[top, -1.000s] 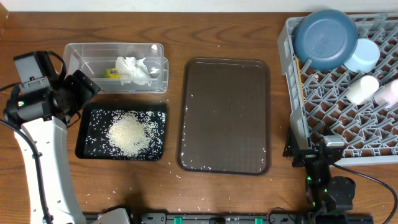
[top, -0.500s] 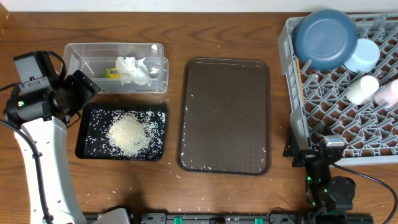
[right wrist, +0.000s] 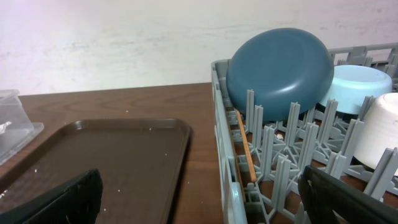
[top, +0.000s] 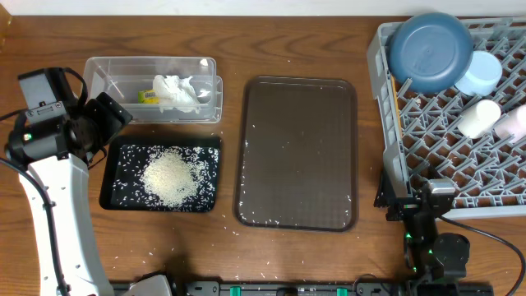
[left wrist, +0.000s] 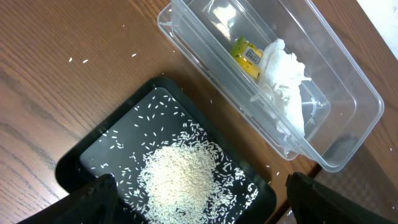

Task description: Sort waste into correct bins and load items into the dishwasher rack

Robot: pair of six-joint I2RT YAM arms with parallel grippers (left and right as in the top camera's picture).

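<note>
Pincers [left wrist: 199,196] [right wrist: 198,190] agape — two cups [top: 478,117] [top: 514,122], one plate [top: 429,51]

The table [top: 296,41] is reddish-brown with dark wood grain, and the serving tray [top: 300,148] is a matte brown flecked with white. The clear box [top: 107,70] shows a yellow-green wrapper [left wrist: 246,55] and a white napkin [left wrist: 283,81], while the black tray [top: 111,185] is speckled with white rice [top: 171,177]. The grey rack [top: 436,131] forms an open lattice — against it a dark-blue plate [top: 429,51], a light-blue bowl [top: 481,74], a white cup [top: 478,117] and tan chopsticks [right wrist: 244,149].
</note>
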